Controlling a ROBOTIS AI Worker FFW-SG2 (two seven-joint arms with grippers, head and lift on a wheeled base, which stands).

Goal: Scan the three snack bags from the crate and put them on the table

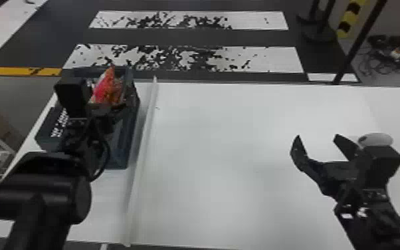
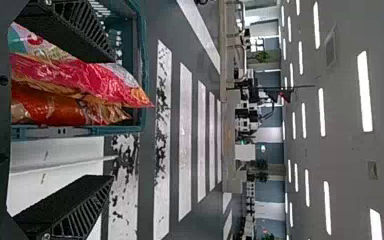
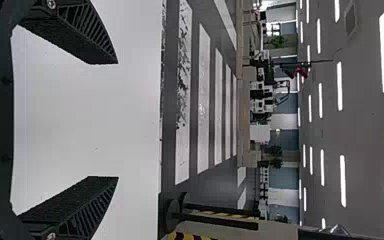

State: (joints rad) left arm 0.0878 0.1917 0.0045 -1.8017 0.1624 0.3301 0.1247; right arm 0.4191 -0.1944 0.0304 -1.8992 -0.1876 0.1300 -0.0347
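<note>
While your black left gripper (image 1: 109,111) has its fingers wide apart at the dark plastic crate (image 1: 128,133), shiny red-and-orange snack bags (image 1: 106,88) sit inside that crate; your black right gripper (image 1: 317,137), fingers also spread, hangs over the smooth white table (image 1: 226,149).

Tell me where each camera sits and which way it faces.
Head view: on the robot's head, facing forward and down over the table and crate; left arm and right arm show.
Left wrist view: on that wrist, facing past the open left claw over snack bags towards the striped floor.
Right wrist view: on that wrist, facing past the open right claw, over the table towards the floor.
Shared: crate and bags, in head and left wrist views.
</note>
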